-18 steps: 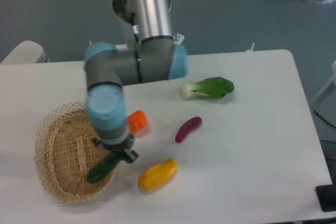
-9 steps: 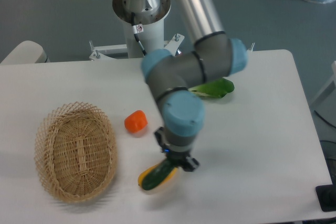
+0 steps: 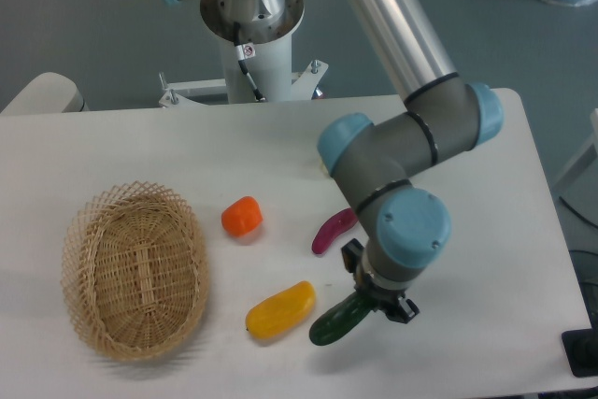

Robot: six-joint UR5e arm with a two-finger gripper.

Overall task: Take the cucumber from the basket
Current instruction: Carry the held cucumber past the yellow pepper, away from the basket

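We had the table (image 3: pixel 486 165) under everything, white and broad. Far off to the left of the claw sat the basket (image 3: pixel 134 271), and nothing lay in it. Just left of the claw lay a yellow pepper (image 3: pixel 280 309); up and left of the claw, a purple eggplant (image 3: pixel 334 230), and farther left an orange pepper (image 3: pixel 242 217). The claw (image 3: pixel 377 300) was clamped on the cucumber (image 3: pixel 339 320), which hung slanting down to its left, well clear of the basket. By our reckoning the pick was done.

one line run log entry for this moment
gripper: shut on cucumber | cucumber: out of basket, beside yellow pepper | basket: empty
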